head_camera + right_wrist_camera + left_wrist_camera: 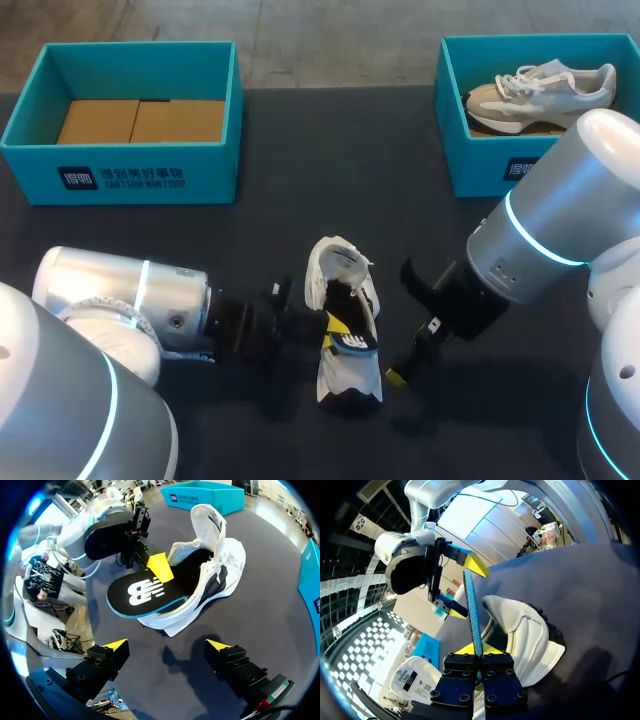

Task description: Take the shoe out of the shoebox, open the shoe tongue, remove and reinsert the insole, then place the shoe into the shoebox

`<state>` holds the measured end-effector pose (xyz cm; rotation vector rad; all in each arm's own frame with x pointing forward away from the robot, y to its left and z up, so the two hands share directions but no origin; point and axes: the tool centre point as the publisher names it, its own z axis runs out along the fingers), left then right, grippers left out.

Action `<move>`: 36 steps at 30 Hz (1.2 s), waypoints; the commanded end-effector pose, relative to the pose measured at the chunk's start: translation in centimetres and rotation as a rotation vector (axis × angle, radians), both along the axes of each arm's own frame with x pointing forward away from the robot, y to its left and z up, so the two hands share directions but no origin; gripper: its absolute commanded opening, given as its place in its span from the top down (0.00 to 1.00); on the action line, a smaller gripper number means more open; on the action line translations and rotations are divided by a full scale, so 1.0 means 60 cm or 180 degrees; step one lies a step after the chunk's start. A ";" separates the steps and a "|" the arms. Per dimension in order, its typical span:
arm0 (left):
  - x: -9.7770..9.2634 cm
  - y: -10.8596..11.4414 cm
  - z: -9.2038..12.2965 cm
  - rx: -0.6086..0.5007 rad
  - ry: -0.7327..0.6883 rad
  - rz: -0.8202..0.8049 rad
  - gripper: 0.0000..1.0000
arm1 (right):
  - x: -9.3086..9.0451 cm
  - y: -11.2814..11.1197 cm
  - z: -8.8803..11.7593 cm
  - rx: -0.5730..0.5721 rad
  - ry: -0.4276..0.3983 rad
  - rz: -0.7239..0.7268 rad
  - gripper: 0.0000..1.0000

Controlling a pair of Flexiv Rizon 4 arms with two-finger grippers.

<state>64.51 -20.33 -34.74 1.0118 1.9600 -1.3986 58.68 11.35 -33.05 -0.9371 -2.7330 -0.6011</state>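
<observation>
At lower centre of the head view, the shoe (pixel 362 300) lies on the counter (pixel 330 160), tongue open. The left hand (pixel 479 650) pinches the insole (pixel 142 597), half out. The right hand (pixel 167 644) gapes wide, empty. Reinserting and returning it to the upper-left shoebox (pixel 130 180) likely remain.

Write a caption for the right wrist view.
Left gripper holds the black insole partly out of the white shoe; right gripper hangs open.

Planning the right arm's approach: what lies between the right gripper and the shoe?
Nothing but bare table, in the right wrist view: the open right gripper is just short of the shoe.
</observation>
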 end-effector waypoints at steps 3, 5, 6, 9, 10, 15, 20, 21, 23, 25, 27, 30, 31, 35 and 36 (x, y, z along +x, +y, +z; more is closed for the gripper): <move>0.007 -0.009 -0.011 0.0053 -0.0002 0.0048 1.00 | -0.002 0.002 -0.002 -0.0002 -0.0005 -0.0006 0.00; 0.008 -0.009 -0.010 0.0045 0.0017 0.0050 1.00 | -0.002 0.002 -0.002 -0.0002 -0.0005 -0.0006 0.00; 0.007 -0.008 -0.009 0.0032 0.0039 0.0046 1.00 | -0.002 0.002 -0.002 -0.0002 -0.0005 -0.0006 0.00; 0.000 -0.008 -0.003 -0.0018 0.0100 0.0023 0.84 | -0.002 0.002 -0.002 -0.0002 -0.0005 -0.0006 0.00; -0.003 -0.008 -0.001 -0.0029 0.0113 0.0019 0.77 | -0.002 0.002 -0.002 -0.0002 -0.0005 -0.0006 0.00; -0.014 -0.012 0.011 -0.0087 0.0150 0.0022 0.67 | -0.002 0.002 -0.002 -0.0002 -0.0005 -0.0006 0.00; -0.018 -0.017 0.020 -0.0136 0.0194 0.0024 0.71 | -0.002 0.002 -0.002 -0.0002 -0.0005 -0.0006 0.00; -0.018 -0.018 0.021 -0.0148 0.0204 0.0025 0.72 | -0.002 0.002 -0.002 -0.0002 -0.0005 -0.0006 0.00; -0.020 -0.021 0.023 -0.0157 0.0218 0.0026 0.76 | -0.002 0.002 -0.002 -0.0002 -0.0005 -0.0006 0.00; -0.022 -0.024 0.024 -0.0163 0.0229 0.0024 0.80 | -0.002 0.002 -0.002 -0.0002 -0.0005 -0.0006 0.00; -0.023 -0.026 0.024 -0.0158 0.0241 0.0021 0.80 | -0.002 0.002 -0.002 -0.0002 -0.0005 -0.0006 0.00; -0.022 -0.030 0.023 -0.0150 0.0244 0.0018 0.81 | -0.002 0.002 -0.002 -0.0002 -0.0005 -0.0006 0.00; -0.022 -0.031 0.023 -0.0143 0.0243 0.0016 0.84 | -0.002 0.002 -0.002 -0.0002 -0.0005 -0.0006 0.00; -0.022 -0.033 0.023 -0.0111 0.0214 -0.0008 1.00 | -0.002 0.002 -0.002 -0.0002 -0.0005 -0.0006 0.00; -0.021 -0.033 0.022 -0.0110 0.0206 -0.0016 1.00 | -0.002 0.002 -0.002 -0.0002 -0.0005 -0.0006 0.00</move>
